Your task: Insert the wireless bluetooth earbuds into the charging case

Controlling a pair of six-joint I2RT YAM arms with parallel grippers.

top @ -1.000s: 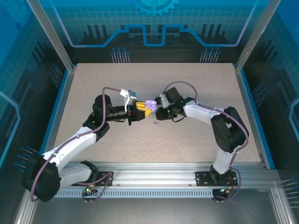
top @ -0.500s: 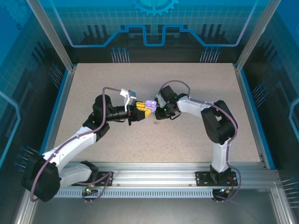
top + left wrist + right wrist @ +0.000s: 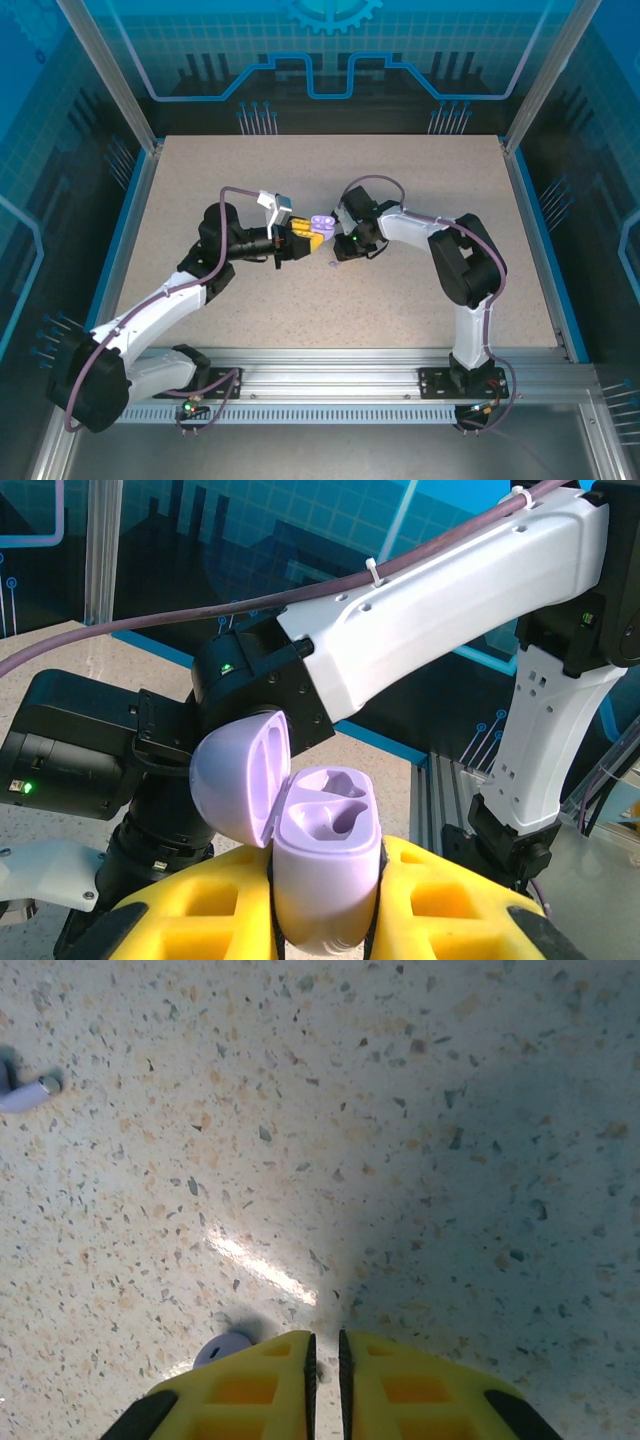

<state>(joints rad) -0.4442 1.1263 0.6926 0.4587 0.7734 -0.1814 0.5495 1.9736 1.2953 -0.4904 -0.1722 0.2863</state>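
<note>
My left fingers [image 3: 440, 905] are clamped on the purple case [image 3: 325, 865]. They squeeze its bottom half from both sides, and it stands upright between them. The lid [image 3: 240, 780] is open and tips over to the left on its hinge. Inside the case I see two little hollows, and both are empty. My right arm [image 3: 440, 610], white and black, is close behind the case.

My right fingers [image 3: 400, 1385] are slightly apart, with just a small gap between them. They hold nothing. They point down at the speckled bench [image 3: 450, 1110] and are close above it.

A small purple earbud [image 3: 222, 1347] lies on the bench just beside the tip of one right finger. The finger hides part of it, so I cannot tell if they touch. A second earbud [image 3: 25, 1093] lies well apart from the first, at the edge of the right wrist view. That edge cuts it off. I can see its pale stem with a dark tip.

From above, my two arms reach in from each side and nearly meet near the middle of the bench. The case sits between them, and my right fingers are low down, just beside it.
</note>
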